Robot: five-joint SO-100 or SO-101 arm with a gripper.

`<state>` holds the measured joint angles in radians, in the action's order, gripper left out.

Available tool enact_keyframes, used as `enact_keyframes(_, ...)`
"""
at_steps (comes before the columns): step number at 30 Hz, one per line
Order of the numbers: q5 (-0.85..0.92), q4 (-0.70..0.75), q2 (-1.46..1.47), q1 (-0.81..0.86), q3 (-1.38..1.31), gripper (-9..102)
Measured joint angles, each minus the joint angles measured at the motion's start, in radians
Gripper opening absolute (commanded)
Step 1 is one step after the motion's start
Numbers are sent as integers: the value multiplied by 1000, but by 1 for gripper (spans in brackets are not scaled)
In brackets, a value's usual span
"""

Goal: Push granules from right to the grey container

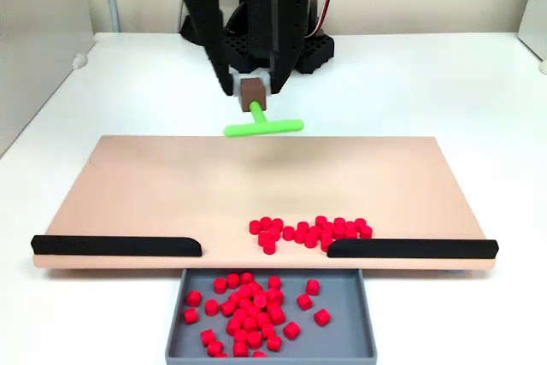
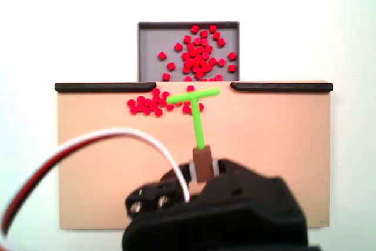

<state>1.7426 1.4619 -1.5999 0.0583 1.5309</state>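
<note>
Red granules (image 1: 309, 232) lie in a loose band on the beige board (image 1: 171, 194), right of centre, against the right black strip (image 1: 410, 249) and the gap. In the other fixed view this band (image 2: 150, 104) sits left of centre. Many more granules (image 1: 248, 309) lie inside the grey container (image 1: 350, 331), which sits below the gap; it is also seen from the arm's side (image 2: 150, 45). My gripper (image 1: 252, 91) (image 2: 202, 168) is shut on the brown handle of a green T-shaped stick (image 1: 263, 128) (image 2: 198, 123). The stick's crossbar hangs above the board, clear of the band.
A left black strip (image 1: 115, 246) (image 2: 106, 87) and the right one (image 2: 281, 87) line the board's (image 2: 264, 145) edge on either side of the gap. A white, red and black cable (image 2: 117, 139) loops from the arm. A white table (image 1: 444, 83) surrounds the board.
</note>
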Motion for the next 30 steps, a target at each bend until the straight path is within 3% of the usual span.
enact_keyframes(7, -74, 0, -239, -17, 311, 0)
enact_keyframes(30, -198, 0, -316, -2, 370, 0)
